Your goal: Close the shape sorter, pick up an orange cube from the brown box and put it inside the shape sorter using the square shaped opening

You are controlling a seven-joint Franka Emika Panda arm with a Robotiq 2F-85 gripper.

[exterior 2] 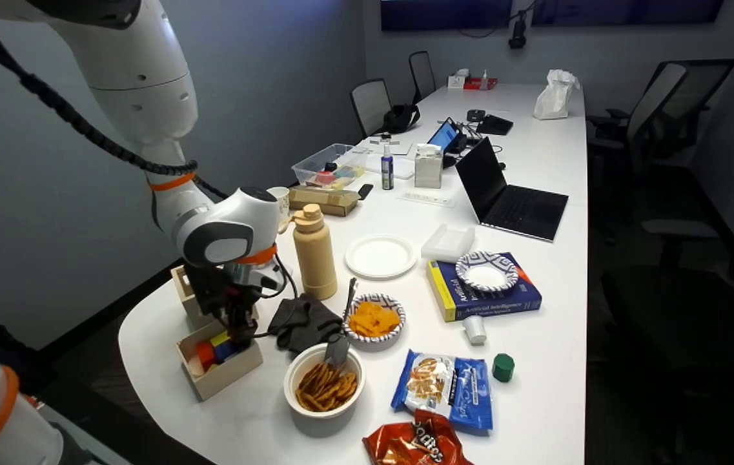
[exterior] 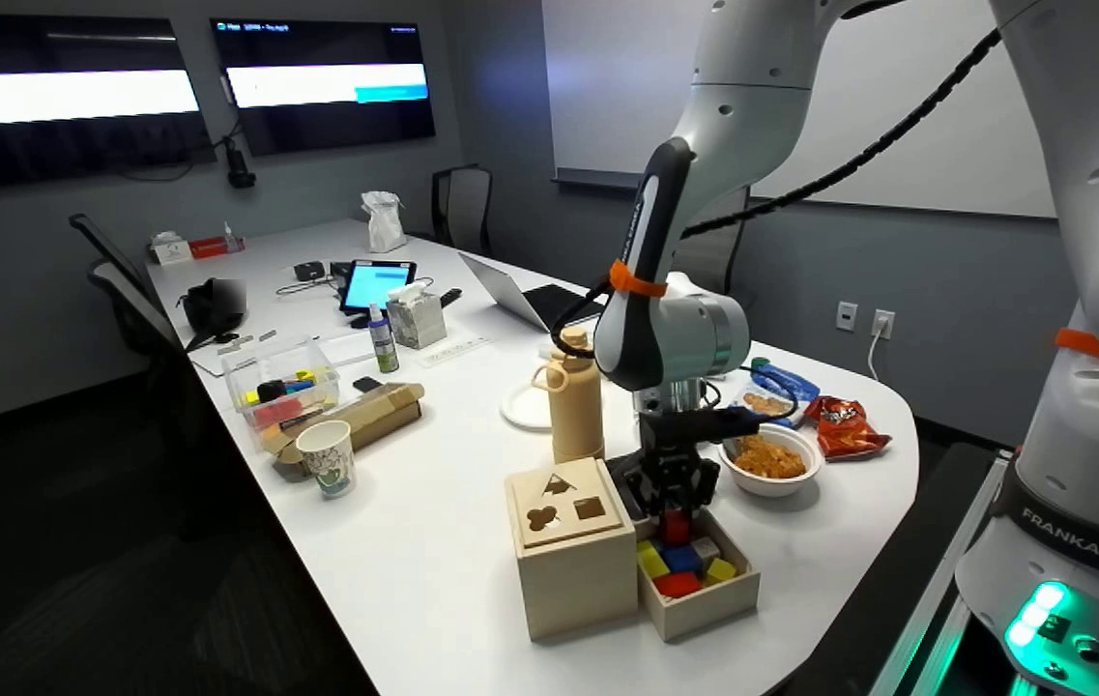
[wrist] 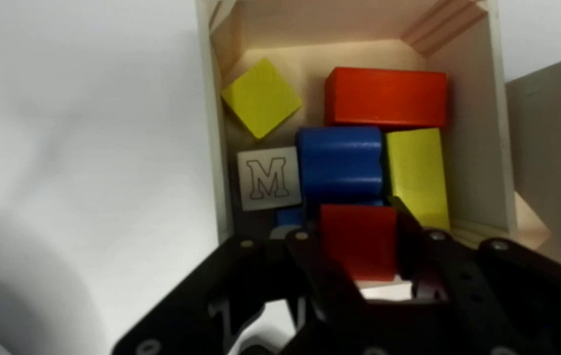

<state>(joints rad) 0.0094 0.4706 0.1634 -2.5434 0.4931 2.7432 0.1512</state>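
Tool clamped on the cube, a finger against either side; the cube looks red rather than clearly orange. In the wrist view it is at the six o'clock end of the box; whether it rests or hangs cannot be told. From the cube, that view puts a blue block at twelve, a red block beyond it, a yellow bar between one and two, a pale block marked M at ten and a yellow block at eleven. That M is legible only there.

Just beside the box, at nine o'clock in an exterior view, stands the sorter, its lid on. There the lid shows a pointed hole at eleven, a clover hole at eight and the square opening at three. In an exterior view the arm covers much of the sorter.

Farther out on the worktop, between ten and eleven o'clock from the tool in an exterior view, is a bottle; at two, a bowl of crisps. A blue book, well apart at three o'clock, shows only in an exterior view.
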